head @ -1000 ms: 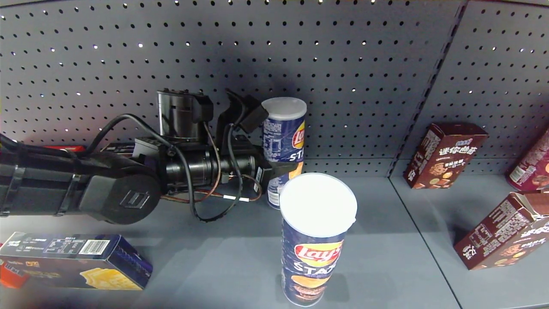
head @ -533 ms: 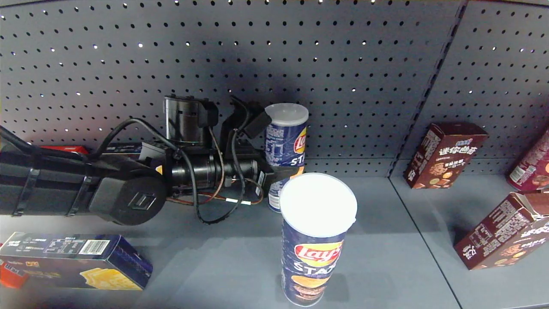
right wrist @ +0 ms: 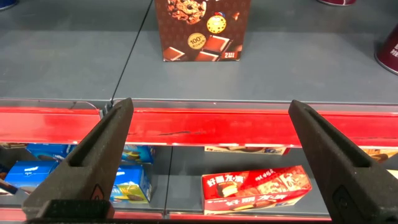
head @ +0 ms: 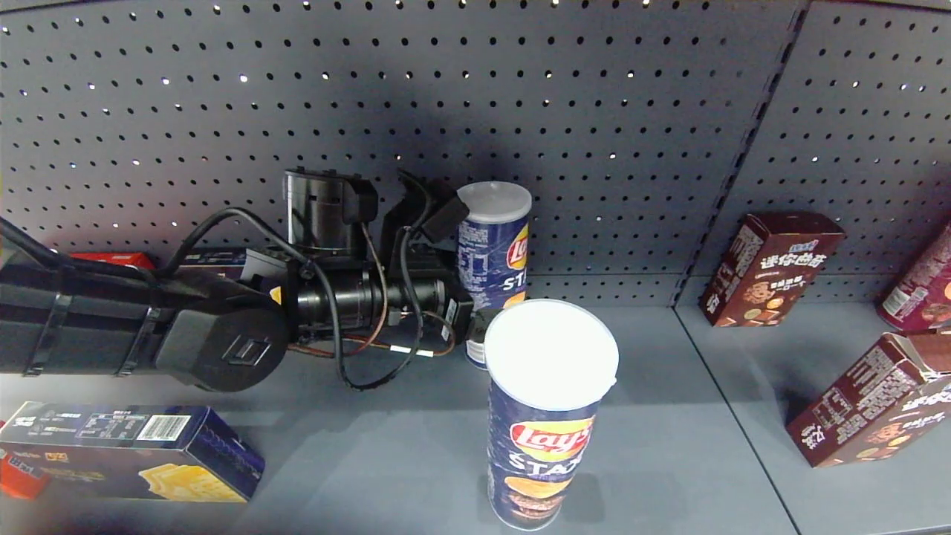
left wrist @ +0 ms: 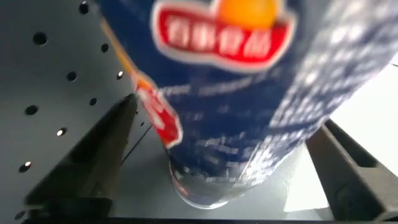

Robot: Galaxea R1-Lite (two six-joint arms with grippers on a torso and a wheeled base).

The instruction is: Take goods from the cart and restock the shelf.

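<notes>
The left arm (head: 111, 334) has stayed nearly in place over the grey shelf (head: 371, 446), and its chip can (head: 494, 253) has come down to stand upright by the back wall (head: 594, 111), so this one looks put away. The left end effector (left wrist: 227, 112) has its fingers apart on each side of the can, and the right end effector (right wrist: 208, 106) hangs wide open lower down. A second can (head: 546, 416) stands just in front, in the way; the blue box (head: 126, 449) and brown boxes (head: 773, 271) lie well off.
</notes>
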